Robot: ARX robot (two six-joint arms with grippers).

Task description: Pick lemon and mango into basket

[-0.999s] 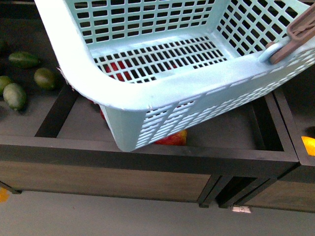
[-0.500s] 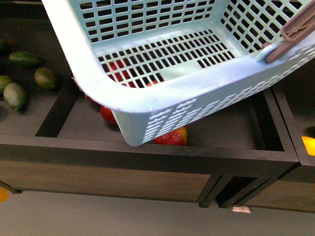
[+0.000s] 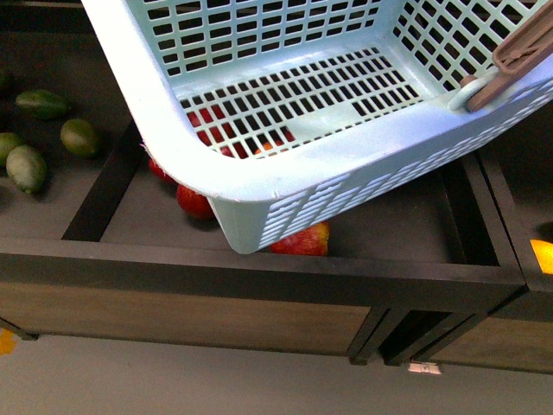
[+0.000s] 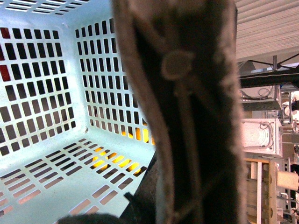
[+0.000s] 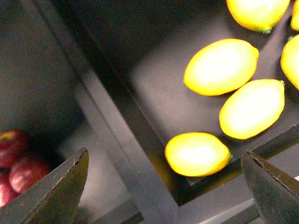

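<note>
- Basket of pale aqua slotted plastic (image 3: 151, 112) hangs tilted above a dark wooden partitioned bin (image 3: 259, 272).
- Red-to-yellow apple (image 3: 304, 240) lies under the basket's lowest corner.
- Small rounded yellow-orange lemon (image 5: 197, 154) lies right of the basket, beside longer yellow fruits (image 5: 219, 67).
- Right gripper (image 5: 164, 153) gapes wide over the lemon; the left gripper holds the basket by its handle.
</note>
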